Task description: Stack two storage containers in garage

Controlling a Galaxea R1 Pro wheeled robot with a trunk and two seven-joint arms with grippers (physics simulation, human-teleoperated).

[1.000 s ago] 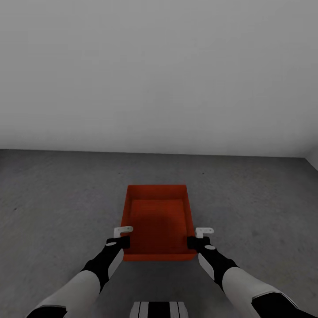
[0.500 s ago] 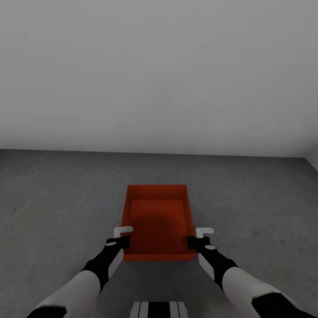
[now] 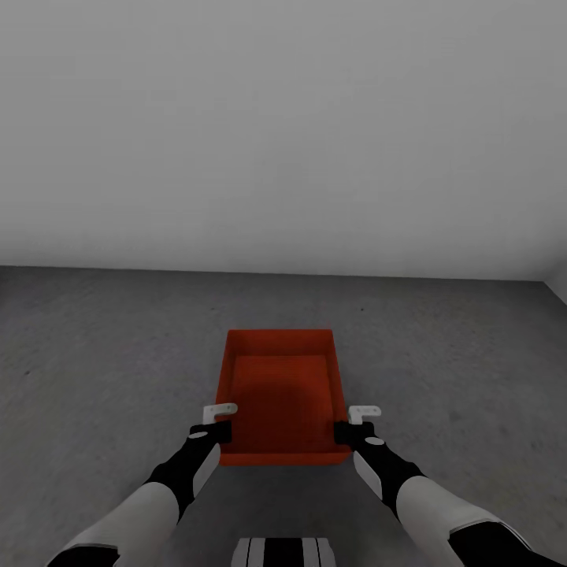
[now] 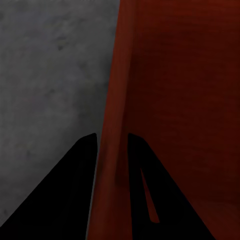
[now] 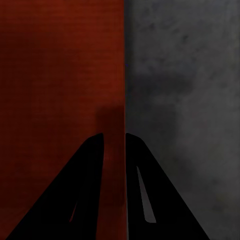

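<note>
Where the storage container [image 3: 282, 394] sits open-topped on the dark concrete floor [image 3: 102, 354], its near corners are hidden behind both wrists. A plain grey-white wall [image 3: 283, 134] closes the bare room beyond. The left gripper [image 4: 111, 142] pinches the container's left wall, the right gripper [image 5: 114, 141] its right wall, fingers straddling each thin rim.

The bin's [image 3: 282, 394] side walls are hiding both grippers' outer fingers in the head view. The frame edge is cutting off both arms below the bin.
</note>
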